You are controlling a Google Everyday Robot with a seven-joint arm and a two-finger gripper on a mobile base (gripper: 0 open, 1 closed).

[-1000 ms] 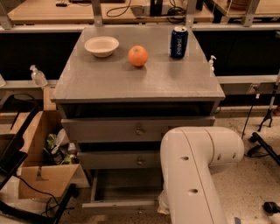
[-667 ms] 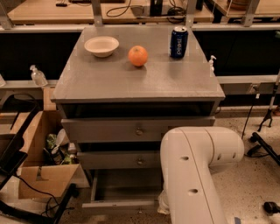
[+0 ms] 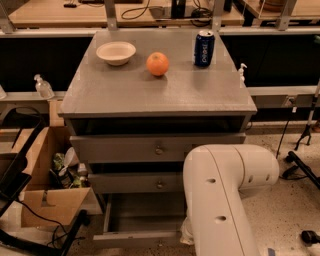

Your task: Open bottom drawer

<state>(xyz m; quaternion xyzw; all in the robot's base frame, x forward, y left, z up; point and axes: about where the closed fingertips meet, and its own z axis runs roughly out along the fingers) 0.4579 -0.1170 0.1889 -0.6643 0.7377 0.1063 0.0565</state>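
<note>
1. Three things stand on the flat grey top of the cabinet [image 3: 165, 92]: a pale bowl [image 3: 116, 52] at the back left, an orange [image 3: 157, 64] just right of it, and a blue can [image 3: 204, 48] at the back right, all apart from one another.
2. White lettering runs down the can's side, but it cannot be read with certainty. No other writing shows.
3. Below the top sit the top drawer [image 3: 125, 148] and the middle drawer [image 3: 130, 183], each with a small round knob at centre.
4. The bottom drawer [image 3: 142, 214], lowest in the cabinet, is pulled out toward the camera, its grey inside open to view. Its right end is covered by the arm.
5. The white arm [image 3: 220, 200] fills the lower right, bending down in front of the cabinet. The tool lies hidden behind it, low by the bottom drawer's right end, and whether it is spread or pressed together cannot be told.
6. A long wooden table [image 3: 55, 12] with black cables crosses the room behind the cabinet.
7. To the left, an open cardboard box [image 3: 47, 202] full of clutter stands on the floor, with a clear pump bottle [image 3: 44, 87] on a ledge above it.
8. The floor [image 3: 280, 215] is pale and speckled, and black stand legs [image 3: 302, 167] rest on it at the right.
</note>
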